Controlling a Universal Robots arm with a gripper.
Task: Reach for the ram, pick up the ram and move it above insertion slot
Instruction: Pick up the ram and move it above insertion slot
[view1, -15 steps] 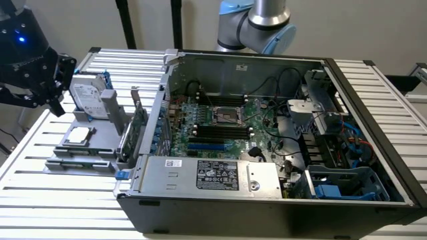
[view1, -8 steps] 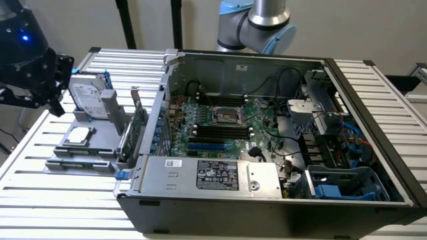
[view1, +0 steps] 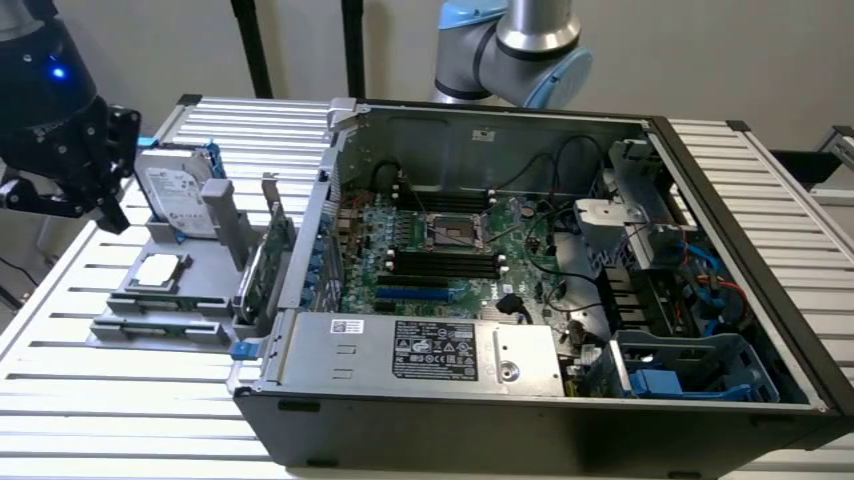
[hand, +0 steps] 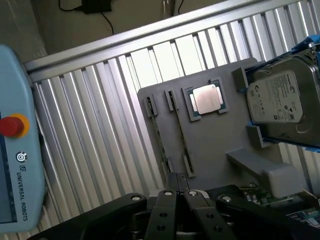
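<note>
Reference is the grey tray (view1: 200, 300) (hand: 215, 145) on the slatted table (view1: 80, 400) (hand: 100, 125). The gripper (view1: 110, 212) (hand: 181, 179) hangs above the tray's outer side, away from the computer case (view1: 467, 130). In the exterior view its body is cut by the frame edge, and the tips are dark on dark and hard to separate. In the wrist view the fingers (hand: 167, 205) are clenched, side by side with a hairline seam between them. They cover the near ends of the tray's two long slots. The ram (hand: 181, 134) is hard to read. The best candidate is the thin dark strip on edge in the tray slot just beside the processor chip (view1: 160, 268) (hand: 206, 98), apart from the fingers. Its green and its chips cannot be made out. A like strip runs in the parallel slot, on the far side from the chip, and I cannot tell the two apart with certainty. The hard drive (view1: 180, 195) (hand: 285, 105) stands upright at the tray's end beyond the chip, partly cropped in the wrist view. The expansion card (view1: 278, 255) stands on the tray's case side. In the wrist view it is a green sliver (hand: 260, 197) behind a grey block. In the case next to the tray, the black slots (view1: 447, 265) lie on the motherboard (view1: 400, 215), partly crossed by cables. The teach pendant (hand: 15, 150) lies on the table off the tray, mostly out of frame. The arm (view1: 527, 50) is cropped at the top of the frame.
</note>
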